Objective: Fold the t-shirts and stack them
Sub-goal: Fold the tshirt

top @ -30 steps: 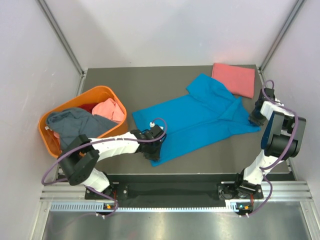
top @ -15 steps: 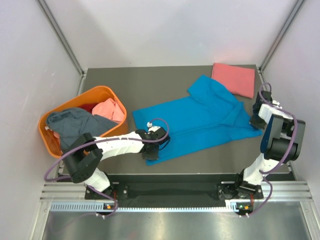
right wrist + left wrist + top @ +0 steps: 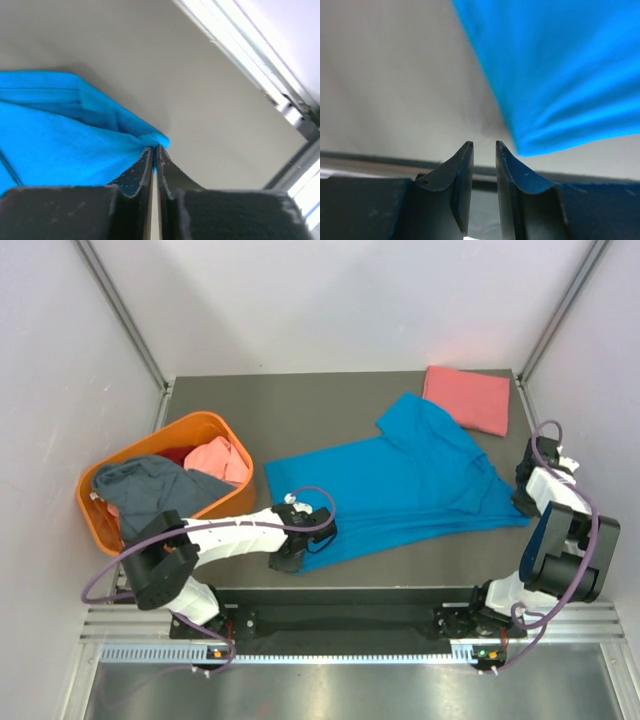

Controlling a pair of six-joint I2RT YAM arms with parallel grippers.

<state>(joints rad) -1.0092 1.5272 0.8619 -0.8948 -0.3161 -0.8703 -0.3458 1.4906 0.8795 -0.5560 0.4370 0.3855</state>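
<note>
— Right pincer: anything unclear?
— Shirts heaped in the basket blur together. I hold it low at the table's right side, clamped on the spread blue shirt's edge. My left pincer, narrowly parted, sits empty beside its near corner.

Left arm and right arm: white tubular links joined by black cylindrical joints, each trailed by looping purple cables. Left gripper and right gripper: matte black, faintly scuffed fingers that curve and taper to thin tips.
</note>
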